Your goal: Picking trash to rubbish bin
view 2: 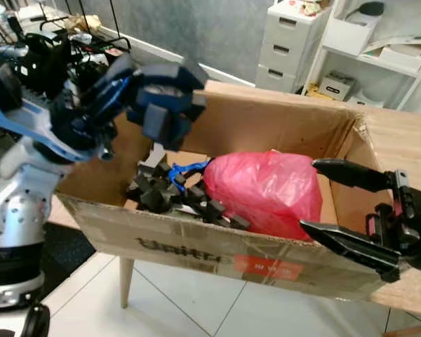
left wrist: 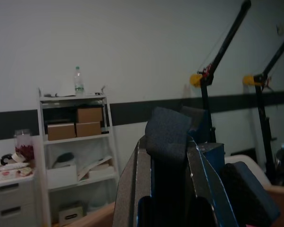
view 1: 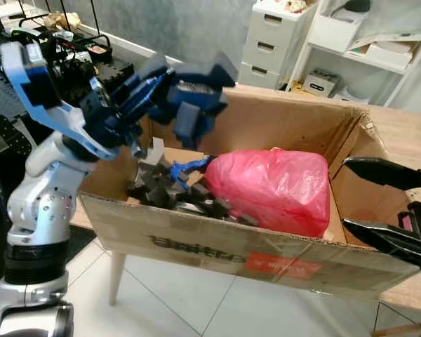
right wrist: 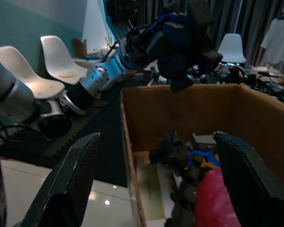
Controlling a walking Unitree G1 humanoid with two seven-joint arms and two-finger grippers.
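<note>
Foam (view 1: 196,105) clamped in left gripper (view 1: 170,90) at box's (view 1: 281,123) ten o'clock; right gripper (view 2: 337,203) gapes empty; early release risks a spill outside.

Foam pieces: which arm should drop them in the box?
Left. The left gripper already holds dark foam pieces above the box; the right gripper is open at its near right corner.

My left arm is raised and bent, its gripper (view 1: 186,95) clamped on a dark foam piece (view 1: 191,121). My right gripper (view 2: 351,214) sits low, level, with fingers spread wide apart.
</note>
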